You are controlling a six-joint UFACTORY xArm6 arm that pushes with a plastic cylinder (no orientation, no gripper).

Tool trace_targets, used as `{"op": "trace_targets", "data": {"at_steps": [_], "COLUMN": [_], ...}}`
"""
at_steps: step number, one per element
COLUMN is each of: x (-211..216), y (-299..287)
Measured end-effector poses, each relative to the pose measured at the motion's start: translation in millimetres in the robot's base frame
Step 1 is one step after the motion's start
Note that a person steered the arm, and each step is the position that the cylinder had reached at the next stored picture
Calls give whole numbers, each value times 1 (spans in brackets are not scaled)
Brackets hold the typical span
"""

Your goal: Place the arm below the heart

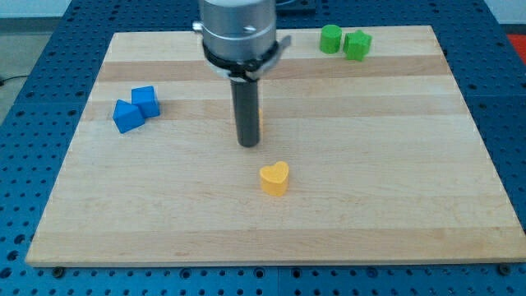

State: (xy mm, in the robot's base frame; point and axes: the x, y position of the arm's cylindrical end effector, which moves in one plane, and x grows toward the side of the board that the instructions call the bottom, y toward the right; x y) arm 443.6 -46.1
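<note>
While the yellow heart block (274, 178) is lying near-centre, my tip (249, 145) is hovering just beyond it, slightly left; no claw is showing.

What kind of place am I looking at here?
Probably a robotics lab bench: a wooden board lies on a blue perforated table, small blocks like the yellow heart sit on it, and my tip hangs just beyond the heart.

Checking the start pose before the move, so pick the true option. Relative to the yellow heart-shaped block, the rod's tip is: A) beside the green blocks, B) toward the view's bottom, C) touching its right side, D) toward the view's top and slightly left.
D: my tip sits toward the view's top and slightly left of the yellow heart-shaped block, with bare wooden board between them.
</note>
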Motion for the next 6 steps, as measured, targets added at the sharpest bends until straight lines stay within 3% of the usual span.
{"op": "trace_targets", "data": {"at_steps": [1, 2, 3, 4, 5, 6], "x": [2, 37, 111, 129, 81, 74], "y": [71, 108, 116, 115, 111, 75]}}
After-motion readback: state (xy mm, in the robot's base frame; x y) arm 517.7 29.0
